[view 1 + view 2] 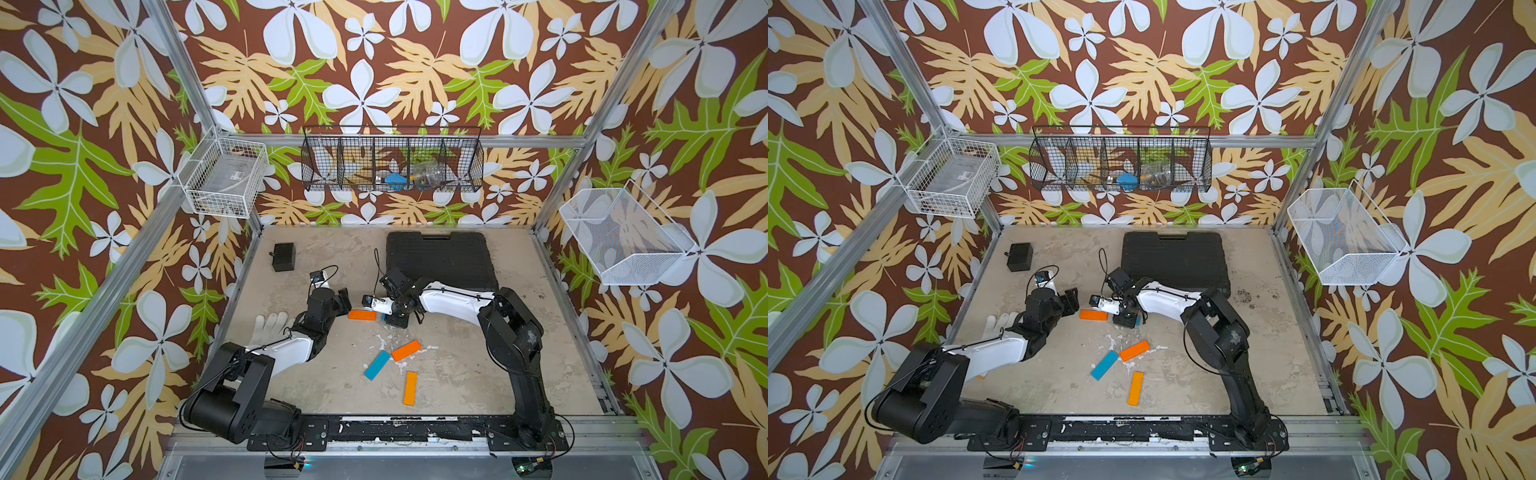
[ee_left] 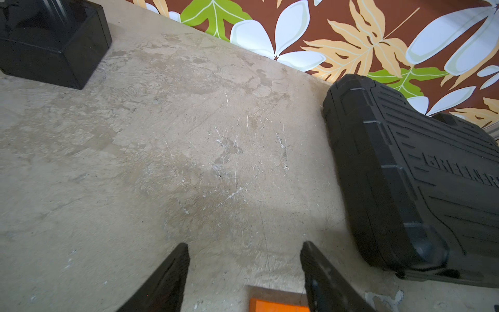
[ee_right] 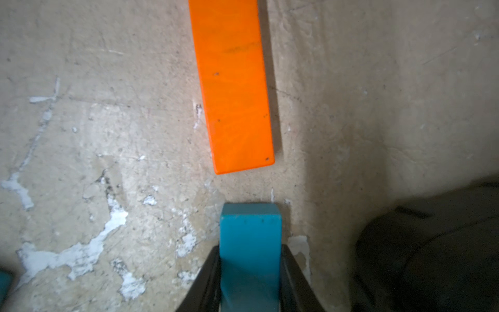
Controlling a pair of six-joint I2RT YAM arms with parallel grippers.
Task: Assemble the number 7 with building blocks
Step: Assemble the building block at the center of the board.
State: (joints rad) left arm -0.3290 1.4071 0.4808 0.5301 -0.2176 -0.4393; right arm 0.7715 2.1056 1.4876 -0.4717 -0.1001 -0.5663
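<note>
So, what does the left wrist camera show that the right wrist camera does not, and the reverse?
Only the left wrist view: the small black box, the large black ribbed plastic case, the flowered wall and the left gripper, jaws apart, gripping nothing.
Only the right wrist view: the sky-blue rectangular block clamped in the right gripper.
Both: the worn beige tabletop and the flat bright orange block, almost whole in the right wrist view, only one end in the left wrist view.

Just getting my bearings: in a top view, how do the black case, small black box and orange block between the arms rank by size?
Largest: black case.
Next: small black box.
Smallest: orange block.
</note>
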